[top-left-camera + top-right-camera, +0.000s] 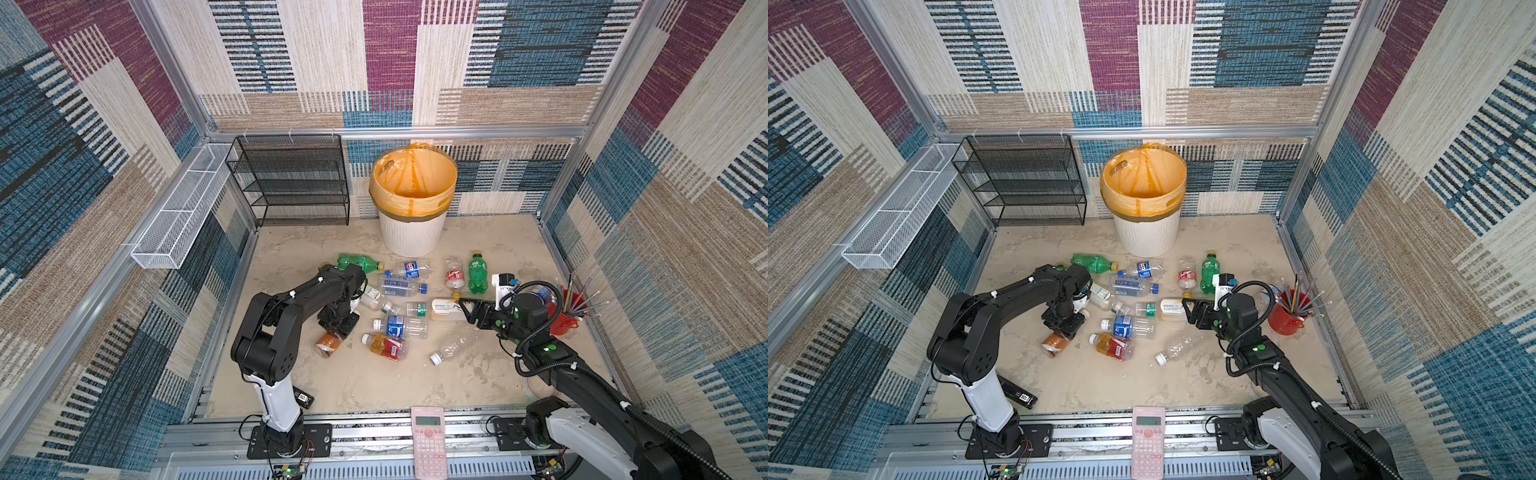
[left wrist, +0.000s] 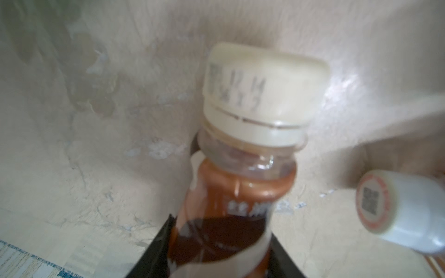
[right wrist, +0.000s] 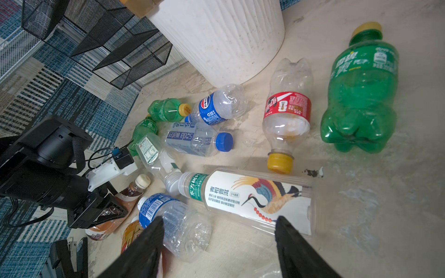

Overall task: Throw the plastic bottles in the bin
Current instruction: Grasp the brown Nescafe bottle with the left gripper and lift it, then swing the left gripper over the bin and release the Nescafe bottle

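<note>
A robotics lab cell was indicated: a tabletop (image 1: 374, 386) was boxed in by aluminium framing (image 1: 399, 132) and carpet-clad walls (image 1: 83, 166), two robot arms (image 1: 276, 399) were bolted to a rail (image 1: 374, 434) at the bottom edge, and plastic bottles (image 1: 405, 326) were strewn at centre.

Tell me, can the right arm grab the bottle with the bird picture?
Probably yes. The right gripper is open, and the bird-label bottle lies just ahead of its jaws with nothing on top. Other bottles crowd its sides and cap end.

The left arm (image 1: 291, 305) and green-dotted right arm (image 1: 557, 357) are black, with white base links and white-tied cables.
</note>
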Available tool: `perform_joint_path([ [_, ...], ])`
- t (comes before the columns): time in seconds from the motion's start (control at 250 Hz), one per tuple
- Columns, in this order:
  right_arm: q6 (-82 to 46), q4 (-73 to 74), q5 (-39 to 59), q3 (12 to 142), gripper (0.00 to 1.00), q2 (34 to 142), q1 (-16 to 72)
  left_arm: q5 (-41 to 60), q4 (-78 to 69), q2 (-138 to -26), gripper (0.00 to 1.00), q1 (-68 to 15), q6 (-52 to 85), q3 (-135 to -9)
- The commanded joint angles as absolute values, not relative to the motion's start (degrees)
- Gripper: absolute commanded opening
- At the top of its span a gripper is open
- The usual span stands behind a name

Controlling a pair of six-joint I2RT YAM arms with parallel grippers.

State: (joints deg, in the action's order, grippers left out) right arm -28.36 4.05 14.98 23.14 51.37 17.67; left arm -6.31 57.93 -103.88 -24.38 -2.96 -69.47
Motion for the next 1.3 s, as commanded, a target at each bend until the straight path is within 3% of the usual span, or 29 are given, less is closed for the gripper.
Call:
perform_joint_path([
  [0.0, -27.7, 6.0, 14.3, 23.4, 0.74, 50.9, 17.7, -4.7, 60.4, -102.1, 0.41, -24.8, -4.6, -70.4],
  [0.248, -28.0, 7.1, 14.2, 24.3, 0.74, 50.9, 17.8, -4.2, 61.2, -86.1, 0.4, -25.3, -2.6, -69.8],
  [0.388, -28.7, 9.0, 14.8, 24.5, 0.74, 51.7, 17.8, -0.8, 53.0, -72.9, 0.39, -25.3, -2.0, -66.5],
  [0.616, -29.8, 12.1, 14.8, 24.0, 0.73, 51.7, 17.8, 9.7, 17.2, -49.0, 0.37, -25.5, 0.5, -47.3],
  [0.748, -30.3, 13.1, 14.4, 23.8, 0.72, 51.0, 17.8, 12.1, -6.8, -40.9, 0.37, -25.5, 2.9, -35.9],
  [1.056, -31.0, 13.5, 13.9, 23.9, 0.71, 50.4, 17.7, 14.2, -43.0, -48.1, 0.37, -26.4, 7.0, -29.1],
  [1.188, -31.3, 13.3, 13.7, 24.1, 0.71, 50.2, 17.8, 15.0, -53.4, -56.5, 0.36, -27.0, 6.2, -33.8],
  [1.296, -31.4, 12.3, 13.3, 25.1, 0.7, 49.5, 17.8, 16.7, -57.7, -68.0, 0.36, -27.2, 5.8, -46.6],
])
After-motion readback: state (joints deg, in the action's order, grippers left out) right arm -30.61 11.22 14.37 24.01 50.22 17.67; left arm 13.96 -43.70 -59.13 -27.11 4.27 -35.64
